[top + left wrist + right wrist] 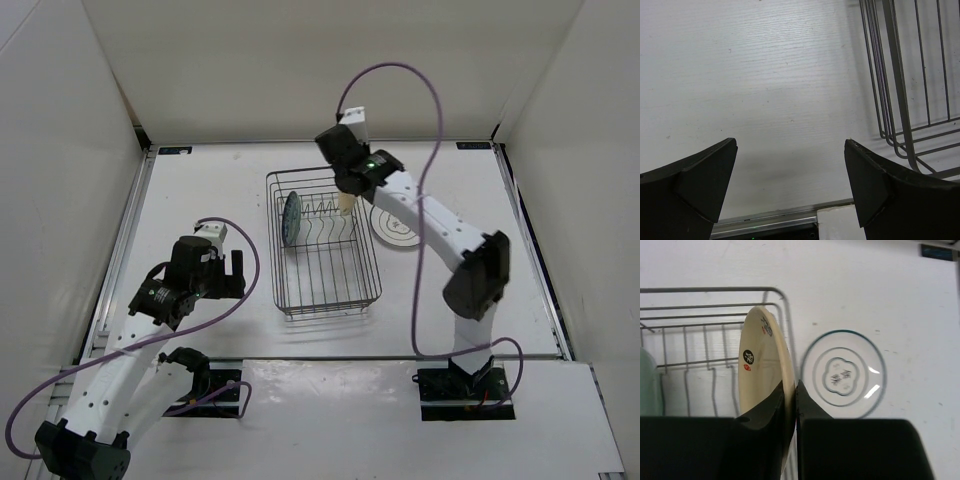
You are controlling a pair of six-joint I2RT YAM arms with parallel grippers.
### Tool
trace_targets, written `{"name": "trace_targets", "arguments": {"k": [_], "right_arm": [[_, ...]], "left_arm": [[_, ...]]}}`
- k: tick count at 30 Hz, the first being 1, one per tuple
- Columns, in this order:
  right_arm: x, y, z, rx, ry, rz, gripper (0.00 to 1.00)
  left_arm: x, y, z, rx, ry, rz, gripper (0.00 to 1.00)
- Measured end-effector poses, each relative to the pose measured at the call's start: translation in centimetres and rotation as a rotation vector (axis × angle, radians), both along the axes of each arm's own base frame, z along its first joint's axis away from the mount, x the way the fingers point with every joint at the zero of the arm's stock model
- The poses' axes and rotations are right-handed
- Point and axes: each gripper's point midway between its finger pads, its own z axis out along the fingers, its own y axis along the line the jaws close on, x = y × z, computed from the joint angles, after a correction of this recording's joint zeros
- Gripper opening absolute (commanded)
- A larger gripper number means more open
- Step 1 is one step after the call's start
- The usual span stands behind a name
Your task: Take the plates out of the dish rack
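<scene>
The cream plate (762, 365) is held on edge above the tines in the 1 o'clock corner of the dish rack (325, 270). In the top view its rim line runs 12 to 6 o'clock, with its faces turned to 3 and 9 o'clock.

The right gripper (790, 390) is clamped on the plate's rim, one finger against each face. The extraction path is therefore judged to be straight up in the plate's own plane, clear of the tines, then across toward 3 o'clock.

There the white ringed plate (842, 374) lies flat on the table, just beside the rack wall.

The blue-teal plate (292, 218) stands upright at the rack's 10 o'clock side.

The left gripper (790, 145) has its fingers apart and empty, outside the rack's 8 o'clock corner, making it the nearer arm for that plate
</scene>
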Motion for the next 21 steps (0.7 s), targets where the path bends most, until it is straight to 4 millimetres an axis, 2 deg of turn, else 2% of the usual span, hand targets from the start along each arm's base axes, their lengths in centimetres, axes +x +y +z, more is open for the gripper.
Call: {"name": "trace_targets", "arguments": {"k": [7, 10, 12, 13, 18, 21], "right_arm": [[-4.3, -8.6, 10.1, 0.12, -0.197, -0.095, 0.0], [-7.1, -12.6, 11.5, 0.18, -0.257, -0.15, 0.0], [-9.5, -15.3, 9.8, 0.202, -0.254, -0.189, 0.0], [-11.0, -16.9, 8.2, 0.222, -0.251, -0.219, 0.0], [-17.5, -23.1, -2.1, 0.22, -0.135, -0.367, 0.0], [-20.6, -25.2, -7.0, 0.252, -0.091, -0.449, 0.0]], "left_arm": [[0.0, 0.0, 0.0, 0.0, -0.002, 0.0, 0.99], [0.0, 0.0, 0.0, 0.0, -0.002, 0.001, 0.99], [0.0, 0.0, 0.1, -0.001, -0.003, 0.001, 0.99], [0.0, 0.0, 0.1, -0.001, -0.003, 0.001, 0.99], [0.0, 0.0, 0.1, -0.004, -0.006, 0.001, 0.99], [0.0, -0.1, 0.1, -0.006, -0.004, -0.001, 0.99]]}}
